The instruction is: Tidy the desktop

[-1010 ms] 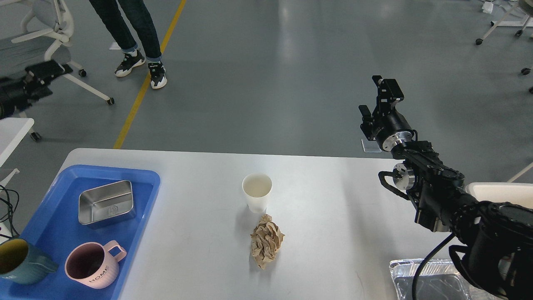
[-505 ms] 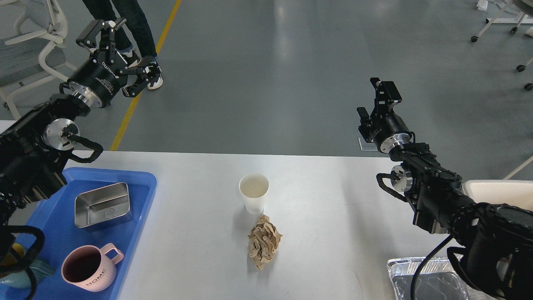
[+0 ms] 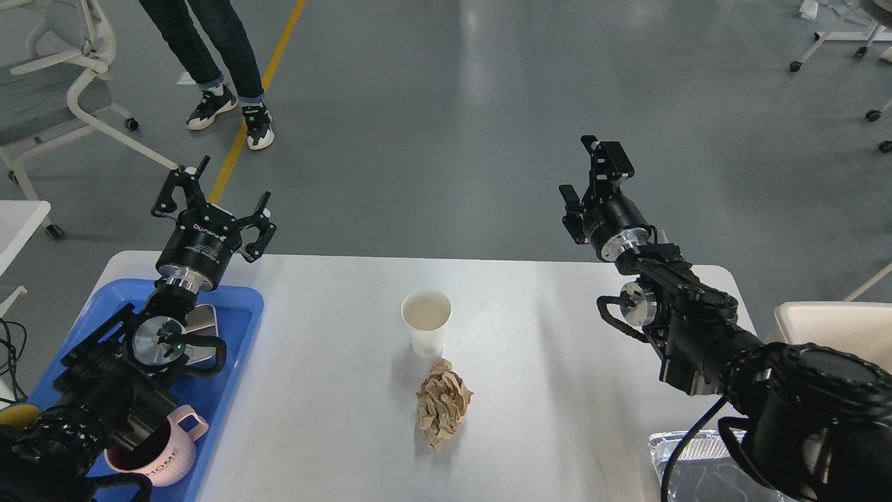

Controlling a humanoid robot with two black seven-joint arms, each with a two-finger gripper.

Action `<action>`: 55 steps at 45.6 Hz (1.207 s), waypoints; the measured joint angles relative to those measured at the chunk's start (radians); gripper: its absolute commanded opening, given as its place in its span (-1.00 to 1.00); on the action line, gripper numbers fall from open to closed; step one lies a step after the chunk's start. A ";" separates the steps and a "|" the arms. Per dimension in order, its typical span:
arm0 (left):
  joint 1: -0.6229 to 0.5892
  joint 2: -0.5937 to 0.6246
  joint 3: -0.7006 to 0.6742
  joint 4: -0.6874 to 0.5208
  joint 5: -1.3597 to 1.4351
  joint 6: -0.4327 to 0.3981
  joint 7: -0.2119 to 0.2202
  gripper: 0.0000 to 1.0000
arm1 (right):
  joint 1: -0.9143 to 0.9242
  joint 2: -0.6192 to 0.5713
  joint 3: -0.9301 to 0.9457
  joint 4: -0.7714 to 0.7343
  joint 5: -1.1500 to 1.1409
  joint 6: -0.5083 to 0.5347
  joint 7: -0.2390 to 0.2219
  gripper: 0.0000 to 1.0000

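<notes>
While both grippers, left (image 3: pixel 214 202) and right (image 3: pixel 587 173), are hovering with released fingers, the crumpled paper (image 3: pixel 443 410) is lying mid-table (image 3: pixel 543 348), at six o'clock of the cup (image 3: pixel 426 321), needing a centred descent.

Place: a robot lab or test hall, staged for tabletop trials.
Floor: wide grey polished floor (image 3: pixel 446 104) with a yellow lane line (image 3: pixel 244 132), beyond both grippers.
Furniture: wheeled office chair (image 3: pixel 49 90), far left; a white desktop (image 3: pixel 543 390) under the arms.
People: a bystander's legs (image 3: pixel 209 63) near the line.
</notes>
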 measured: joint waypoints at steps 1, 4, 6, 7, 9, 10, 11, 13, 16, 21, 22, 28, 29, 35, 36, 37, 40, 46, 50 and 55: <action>0.004 -0.001 -0.011 0.000 -0.002 -0.007 0.000 0.94 | 0.000 0.001 -0.001 0.000 -0.001 0.001 0.000 1.00; 0.015 -0.007 -0.049 0.000 -0.015 -0.023 -0.001 0.94 | 0.000 0.002 -0.002 0.000 -0.003 0.003 0.000 1.00; 0.022 -0.014 -0.071 0.000 -0.022 -0.027 -0.001 0.94 | 0.002 0.004 -0.009 0.001 -0.010 0.003 0.000 1.00; 0.024 -0.018 -0.080 0.000 -0.025 -0.028 -0.001 0.95 | 0.003 0.005 -0.016 0.001 -0.016 0.003 0.000 1.00; 0.028 -0.027 -0.095 0.000 -0.029 -0.029 -0.001 0.95 | 0.007 0.008 -0.040 0.002 -0.036 0.004 0.000 1.00; 0.031 -0.035 -0.103 0.001 -0.030 -0.030 -0.001 0.95 | 0.010 0.010 -0.073 0.002 -0.061 0.004 0.000 1.00; 0.032 -0.039 -0.104 0.001 -0.031 -0.029 -0.001 0.94 | 0.011 0.011 -0.087 0.002 -0.070 0.004 0.000 1.00; 0.035 -0.044 -0.104 0.001 -0.031 -0.027 -0.002 0.95 | 0.013 0.012 -0.124 0.003 -0.090 0.004 0.000 1.00; 0.042 -0.047 -0.104 0.002 -0.031 -0.020 -0.002 0.95 | 0.016 0.009 -0.185 0.002 -0.118 0.003 -0.001 1.00; 0.044 -0.048 -0.097 0.002 -0.029 -0.018 -0.001 0.95 | 0.022 -0.009 -0.280 0.002 -0.155 0.004 -0.002 1.00; 0.045 -0.048 -0.095 0.002 -0.027 -0.017 0.001 0.94 | 0.023 -0.016 -0.300 0.002 -0.162 0.006 -0.002 1.00; 0.045 -0.047 -0.088 0.002 -0.017 -0.015 0.014 0.95 | 0.037 -0.082 -0.400 0.011 -0.205 0.046 -0.003 1.00; 0.045 -0.047 -0.088 0.002 -0.016 -0.018 0.016 0.95 | 0.039 -0.096 -0.411 0.016 -0.212 0.055 -0.003 1.00; 0.045 -0.047 -0.087 0.002 -0.015 -0.026 0.061 0.95 | 0.053 -0.227 -0.460 0.074 -0.259 0.105 -0.003 1.00; 0.045 -0.045 -0.087 0.002 -0.015 -0.026 0.072 0.94 | 0.055 -0.254 -0.464 0.092 -0.269 0.109 -0.003 1.00; 0.044 -0.041 -0.087 0.002 -0.015 -0.026 0.086 0.95 | 0.056 -0.282 -0.467 0.112 -0.279 0.112 -0.003 1.00; 0.041 -0.036 -0.087 0.002 -0.015 -0.022 0.122 0.95 | 0.062 -0.388 -0.472 0.204 -0.316 0.118 -0.001 1.00; 0.032 -0.033 -0.088 0.002 -0.015 -0.009 0.196 0.95 | 0.099 -0.648 -0.473 0.487 -0.393 0.112 0.000 1.00; 0.025 -0.033 -0.088 0.002 -0.015 0.004 0.238 0.95 | 0.136 -0.822 -0.473 0.672 -0.456 0.106 0.000 1.00; 0.022 -0.035 -0.087 0.002 -0.015 0.016 0.274 0.95 | 0.185 -1.025 -0.470 0.838 -0.556 0.108 -0.003 1.00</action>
